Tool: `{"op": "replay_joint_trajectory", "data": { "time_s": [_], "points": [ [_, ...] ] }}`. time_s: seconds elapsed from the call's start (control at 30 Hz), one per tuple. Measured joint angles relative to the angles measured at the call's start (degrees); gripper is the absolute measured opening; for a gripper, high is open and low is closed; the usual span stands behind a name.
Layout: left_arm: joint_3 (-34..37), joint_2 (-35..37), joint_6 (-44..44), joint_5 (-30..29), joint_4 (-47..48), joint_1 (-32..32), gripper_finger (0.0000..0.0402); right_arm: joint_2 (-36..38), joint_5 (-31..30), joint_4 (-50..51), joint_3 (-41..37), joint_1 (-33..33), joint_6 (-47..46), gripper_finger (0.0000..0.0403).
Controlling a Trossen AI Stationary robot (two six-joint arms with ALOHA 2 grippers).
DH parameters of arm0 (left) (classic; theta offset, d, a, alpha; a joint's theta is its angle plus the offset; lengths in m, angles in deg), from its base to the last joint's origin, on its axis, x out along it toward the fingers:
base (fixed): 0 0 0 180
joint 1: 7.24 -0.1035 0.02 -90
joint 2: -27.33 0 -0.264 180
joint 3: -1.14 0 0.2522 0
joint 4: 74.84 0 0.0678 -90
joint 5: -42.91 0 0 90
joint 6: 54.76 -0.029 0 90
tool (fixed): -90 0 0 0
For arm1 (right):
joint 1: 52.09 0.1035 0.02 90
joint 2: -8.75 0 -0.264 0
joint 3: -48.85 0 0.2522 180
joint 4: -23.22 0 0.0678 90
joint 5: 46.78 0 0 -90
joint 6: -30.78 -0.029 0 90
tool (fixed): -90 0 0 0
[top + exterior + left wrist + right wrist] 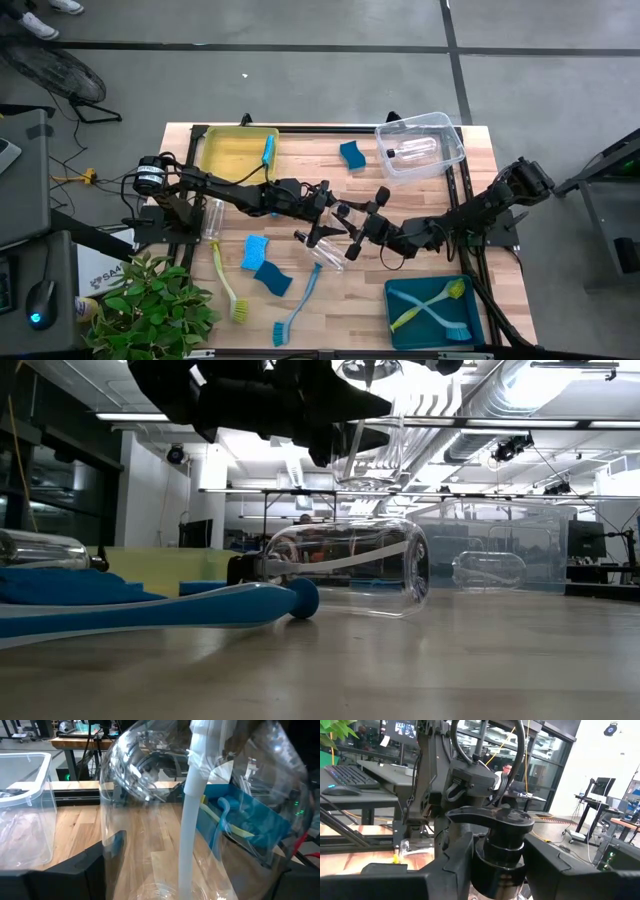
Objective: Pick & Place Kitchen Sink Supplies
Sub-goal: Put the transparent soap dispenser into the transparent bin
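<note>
With both pincers on one clear bottle (334,232), the right pincer (352,240) seemingly clamping its black top (495,851) and the left pincer (325,212) around its body, hand over gently.

Both hands (338,222) meet at clear bottle (325,250), table centre.

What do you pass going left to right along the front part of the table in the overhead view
Green leafy plant → yellow-green dish brush → two blue sponges → blue dish brush → teal bin holding two more brushes.
</note>
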Motion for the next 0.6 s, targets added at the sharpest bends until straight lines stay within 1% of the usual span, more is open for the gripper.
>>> {"op": "replay_joint_trajectory", "data": {
  "time_s": [0.6],
  "points": [
    [0.0, 0.0, 0.05, 0.21, -0.04, -0.06, 0.0301, -0.02, -0.94, 0.0, 0.02, 0.15, -0.21, 0.0135]
  ]
}}
